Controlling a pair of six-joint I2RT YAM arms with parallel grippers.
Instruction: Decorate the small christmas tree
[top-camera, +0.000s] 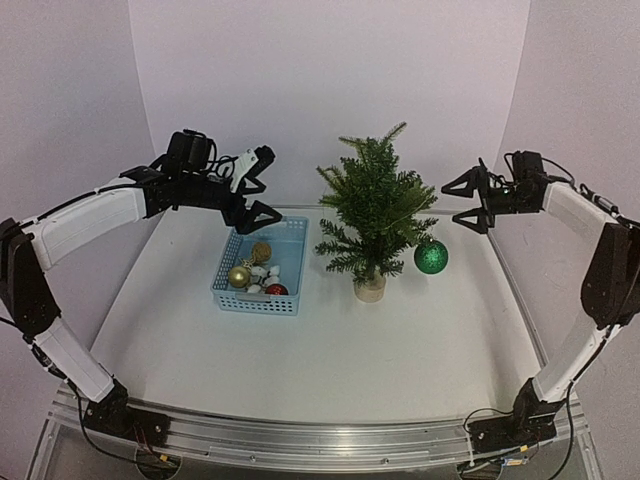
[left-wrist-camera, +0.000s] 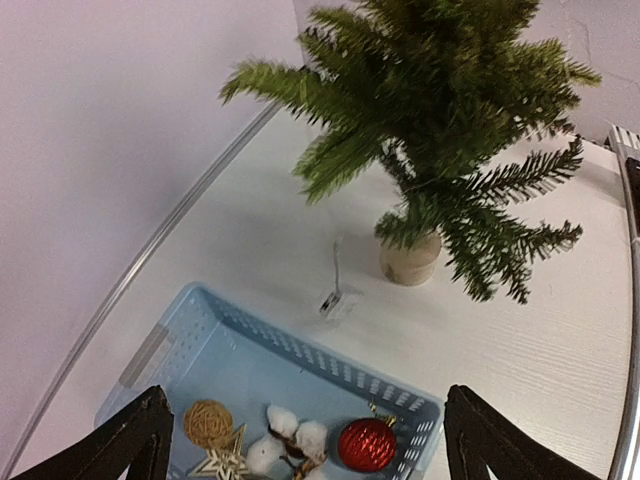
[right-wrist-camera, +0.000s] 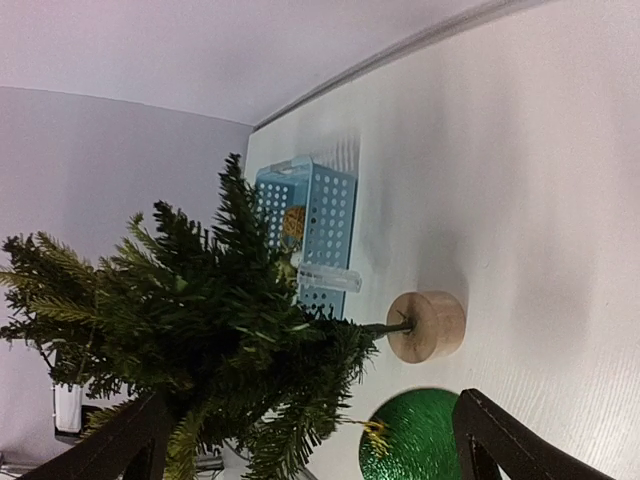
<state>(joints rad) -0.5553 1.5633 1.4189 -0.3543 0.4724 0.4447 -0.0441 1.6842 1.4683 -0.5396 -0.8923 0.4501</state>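
The small christmas tree (top-camera: 375, 205) stands upright on its pale wooden base (top-camera: 370, 289) at the table's middle back; it also shows in the left wrist view (left-wrist-camera: 440, 110) and the right wrist view (right-wrist-camera: 200, 330). A green glitter ball (top-camera: 431, 257) hangs from a lower right branch, also seen in the right wrist view (right-wrist-camera: 410, 440). A light blue basket (top-camera: 229, 290) left of the tree holds a gold ball (top-camera: 239, 276), a wicker ball (left-wrist-camera: 207, 423), a red ball (left-wrist-camera: 366, 445), cotton bolls and a star. My left gripper (top-camera: 254, 190) is open and empty above the basket. My right gripper (top-camera: 468, 202) is open and empty, right of the tree.
A small clear plastic piece (left-wrist-camera: 337, 301) with a thin wire lies on the table between basket and tree base. White walls close the back and sides. A metal rail (top-camera: 320, 440) runs along the near edge.
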